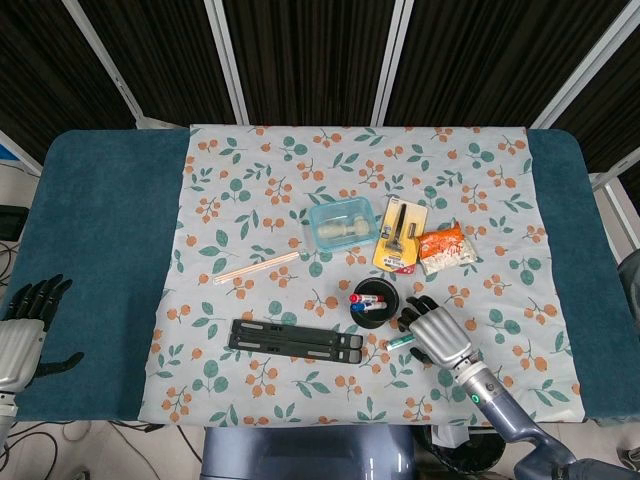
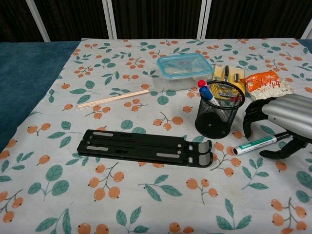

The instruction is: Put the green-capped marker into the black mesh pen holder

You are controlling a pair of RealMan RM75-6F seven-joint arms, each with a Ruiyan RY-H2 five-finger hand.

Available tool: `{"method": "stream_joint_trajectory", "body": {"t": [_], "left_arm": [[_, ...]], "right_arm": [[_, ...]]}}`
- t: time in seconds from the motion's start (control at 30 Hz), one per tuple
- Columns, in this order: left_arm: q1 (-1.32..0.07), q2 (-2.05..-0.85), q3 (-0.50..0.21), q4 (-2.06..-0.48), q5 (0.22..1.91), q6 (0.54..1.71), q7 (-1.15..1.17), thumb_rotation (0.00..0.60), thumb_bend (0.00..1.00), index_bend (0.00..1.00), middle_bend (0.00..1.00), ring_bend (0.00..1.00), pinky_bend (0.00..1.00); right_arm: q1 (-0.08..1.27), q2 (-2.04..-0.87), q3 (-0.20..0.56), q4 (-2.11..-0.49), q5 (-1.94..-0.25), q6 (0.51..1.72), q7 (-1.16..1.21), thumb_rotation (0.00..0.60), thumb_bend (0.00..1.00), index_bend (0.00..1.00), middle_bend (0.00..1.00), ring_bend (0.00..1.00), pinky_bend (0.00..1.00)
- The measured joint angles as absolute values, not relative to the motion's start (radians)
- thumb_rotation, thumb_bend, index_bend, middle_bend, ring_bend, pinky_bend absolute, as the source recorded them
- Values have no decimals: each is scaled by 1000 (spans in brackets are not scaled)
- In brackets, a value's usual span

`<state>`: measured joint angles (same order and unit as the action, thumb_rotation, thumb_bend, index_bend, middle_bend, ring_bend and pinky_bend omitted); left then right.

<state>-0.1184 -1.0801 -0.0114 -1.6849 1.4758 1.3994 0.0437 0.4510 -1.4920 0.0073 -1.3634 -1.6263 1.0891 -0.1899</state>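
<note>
The green-capped marker [image 2: 255,144] [image 1: 399,342] lies flat on the floral cloth, just right of the black mesh pen holder [image 2: 219,115] [image 1: 368,304]. The holder stands upright with red and blue markers in it. My right hand [image 2: 279,117] [image 1: 437,336] arches over the marker's right end, fingers on the far side and thumb on the near side, with no clear grip on it. That end is partly hidden under the hand. My left hand [image 1: 21,334] hangs open above the table's left front edge, holding nothing.
A black folding stand [image 2: 146,147] lies left of the holder. Behind the holder are a clear lidded box [image 2: 185,68], a yellow blister card [image 2: 226,73] and an orange snack packet [image 2: 265,83]. A thin wooden stick [image 2: 113,99] lies at the left.
</note>
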Motion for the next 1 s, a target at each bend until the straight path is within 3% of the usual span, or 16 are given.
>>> {"method": "stream_joint_trajectory", "body": {"t": [0.3, 0.67, 1.0], "left_arm": [[-119, -1079, -12, -1686, 1471, 1396, 43, 600, 33, 0, 0, 0, 0], [-120, -1079, -12, -1687, 1470, 1396, 43, 600, 32, 0, 0, 0, 0], [-120, -1077, -12, -1687, 1472, 1394, 34, 600, 32, 0, 0, 0, 0]], "right_arm": [[455, -1505, -3, -1345, -1611, 1084, -192, 600, 394, 503, 395, 205, 236], [454, -1506, -18, -1343, -1614, 1100, -181, 600, 556, 650, 533, 288, 248], [444, -1490, -32, -1361, -1625, 1131, -157, 600, 579, 684, 567, 333, 248]]}}
